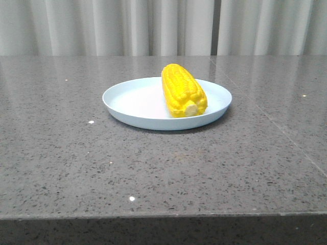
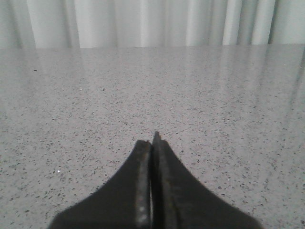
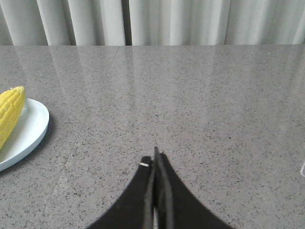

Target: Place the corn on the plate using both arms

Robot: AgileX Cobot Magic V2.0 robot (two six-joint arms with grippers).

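- From the front, the corn is seen lying on the plate, right of its middle, stub end toward the camera; neither hand is shown.
- The left hand, fingers pressed together, is shown only over bare tabletop.
- The right hand, likewise closed and empty, is seen well apart from the plate.

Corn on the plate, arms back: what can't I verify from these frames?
- Front view: neither arm appears, so their positions are unknown.
- Corn far tip: turned away from the camera, behind its own body.
- Right wrist view: plate and corn cut off by the frame edge.
- Left gripper, right gripper: only the shut fingers show; the rest is out of frame.
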